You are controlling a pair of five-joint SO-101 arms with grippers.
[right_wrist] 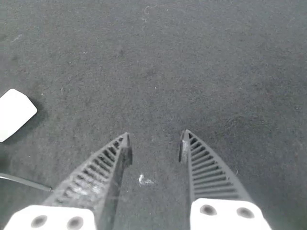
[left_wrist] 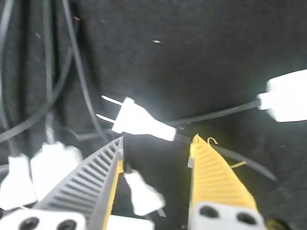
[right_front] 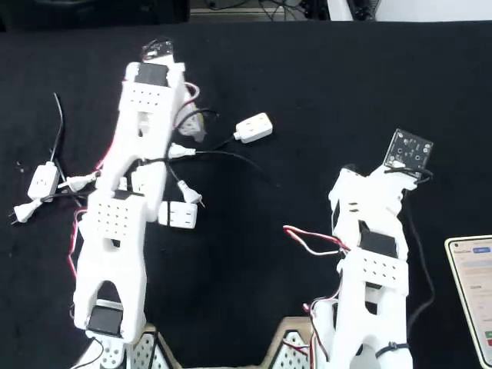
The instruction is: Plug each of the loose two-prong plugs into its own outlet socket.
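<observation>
White two-prong plug point(left_wrist: 139, 122) lies just ahead of left gripper point(left_wrist: 158, 140), long axis across its wide, empty jaws; right gripper point(right_wrist: 156, 135) farther off, jaws parted, empty.

There are two arms point(right_front: 115, 223) and two hands, a left hand point(left_wrist: 156, 139) and a right hand point(right_wrist: 153, 136). Four plugs can be counted on the desk point(right_front: 307, 77): one plug point(right_front: 182, 151) just ahead of the left hand, a second point(right_front: 190, 194) a little nearer the robot, and two more point(right_front: 77, 183) point(right_front: 23, 211) well off to that hand's side, the nearer of these hard to make out. Three socket blocks are clear: one point(right_front: 254, 127) near the left hand, one point(right_front: 178, 215) on the near side of the second plug, one point(right_front: 42, 181) beside the far pair. One phone point(right_front: 473, 292) lies beside the right arm.
</observation>
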